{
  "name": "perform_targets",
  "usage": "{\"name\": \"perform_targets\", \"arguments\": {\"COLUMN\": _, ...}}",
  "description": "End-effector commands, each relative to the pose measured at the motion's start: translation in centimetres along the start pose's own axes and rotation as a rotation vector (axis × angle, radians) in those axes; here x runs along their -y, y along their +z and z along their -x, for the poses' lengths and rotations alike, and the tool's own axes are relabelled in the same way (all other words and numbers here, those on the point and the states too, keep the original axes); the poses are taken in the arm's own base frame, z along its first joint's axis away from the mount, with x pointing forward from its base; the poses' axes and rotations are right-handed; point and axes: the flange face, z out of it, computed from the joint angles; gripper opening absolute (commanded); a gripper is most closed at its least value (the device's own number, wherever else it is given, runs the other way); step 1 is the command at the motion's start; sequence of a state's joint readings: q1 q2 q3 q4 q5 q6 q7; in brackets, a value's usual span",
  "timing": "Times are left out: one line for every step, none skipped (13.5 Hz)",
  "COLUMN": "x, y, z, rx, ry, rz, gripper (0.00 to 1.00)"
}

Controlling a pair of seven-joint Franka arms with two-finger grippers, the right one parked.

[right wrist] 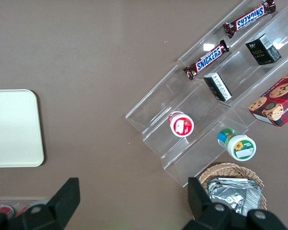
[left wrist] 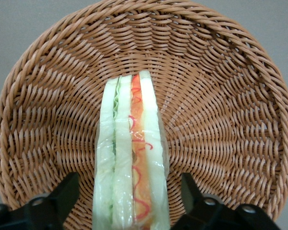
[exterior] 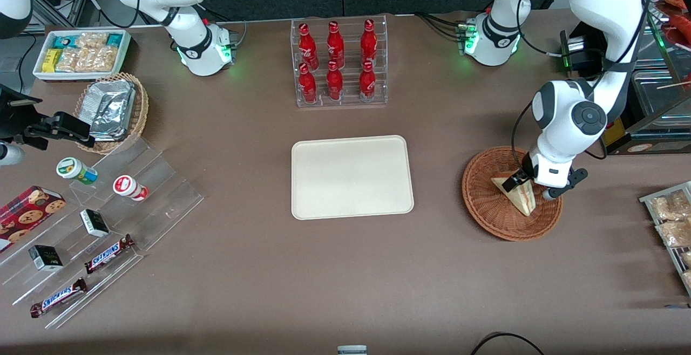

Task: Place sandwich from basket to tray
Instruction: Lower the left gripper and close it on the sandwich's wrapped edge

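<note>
SNICKERS on two chocolate bars (right wrist: 206, 59)

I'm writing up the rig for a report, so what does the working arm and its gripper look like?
The left arm is glossy white with rounded segments, dark grey joint caps and thin black cables along it. Its base glows green. The gripper, over the basket, is white-bodied with black jaws.

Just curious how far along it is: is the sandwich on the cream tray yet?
No, the sandwich is in the basket with the open gripper astride it, and the tray holds nothing.
</note>
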State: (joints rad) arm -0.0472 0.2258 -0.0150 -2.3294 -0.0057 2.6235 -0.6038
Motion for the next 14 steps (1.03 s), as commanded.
{"name": "perform_targets", "arguments": {"x": -0.1, "y": -0.8, "z": 0.4, "rx": -0.002, "ry": -0.018, "rz": 0.01, "gripper": 0.0}}
{"name": "perform_targets", "arguments": {"x": -0.2, "y": -1.7, "z": 0.3, "rx": -0.007, "ry": -0.033, "rz": 0.015, "gripper": 0.0}}
{"name": "perform_targets", "arguments": {"x": -0.3, "y": -2.0, "z": 0.2, "rx": -0.011, "ry": -0.038, "rz": 0.017, "gripper": 0.0}}
{"name": "perform_targets", "arguments": {"x": -0.5, "y": -2.5, "z": 0.1, "rx": -0.017, "ry": -0.036, "rz": 0.021, "gripper": 0.0}}
{"name": "perform_targets", "arguments": {"x": -0.4, "y": -2.6, "z": 0.2, "rx": -0.012, "ry": -0.03, "rz": 0.018, "gripper": 0.0}}
{"name": "perform_targets", "arguments": {"x": -0.8, "y": -3.2, "z": 0.4, "rx": -0.004, "ry": -0.015, "rz": 0.014, "gripper": 0.0}}
{"name": "perform_targets", "arguments": {"x": -1.4, "y": -4.3, "z": 0.3, "rx": 0.001, "ry": -0.006, "rz": 0.012, "gripper": 0.0}}
{"name": "perform_targets", "arguments": {"x": -1.7, "y": -5.3, "z": 0.0, "rx": 0.015, "ry": 0.008, "rz": -0.001, "gripper": 0.0}}
{"name": "perform_targets", "arguments": {"x": -2.2, "y": -6.7, "z": -0.5, "rx": 0.032, "ry": 0.02, "rz": -0.014, "gripper": 0.0}}
{"name": "perform_targets", "arguments": {"x": -2.9, "y": -8.2, "z": -1.1, "rx": 0.053, "ry": 0.03, "rz": -0.03, "gripper": 0.0}}
{"name": "perform_targets", "arguments": {"x": -4.3, "y": -9.6, "z": -1.2, "rx": 0.074, "ry": 0.052, "rz": -0.045, "gripper": 0.0}}
{"name": "perform_targets", "arguments": {"x": -6.4, "y": -11.2, "z": -0.9, "rx": 0.088, "ry": 0.086, "rz": -0.053, "gripper": 0.0}}
{"name": "perform_targets", "arguments": {"x": -8.2, "y": -12.3, "z": -0.3, "rx": 0.095, "ry": 0.123, "rz": -0.063, "gripper": 0.0}}
{"name": "perform_targets", "arguments": {"x": -10.1, "y": -13.1, "z": 0.7, "rx": 0.088, "ry": 0.166, "rz": -0.072, "gripper": 0.0}}
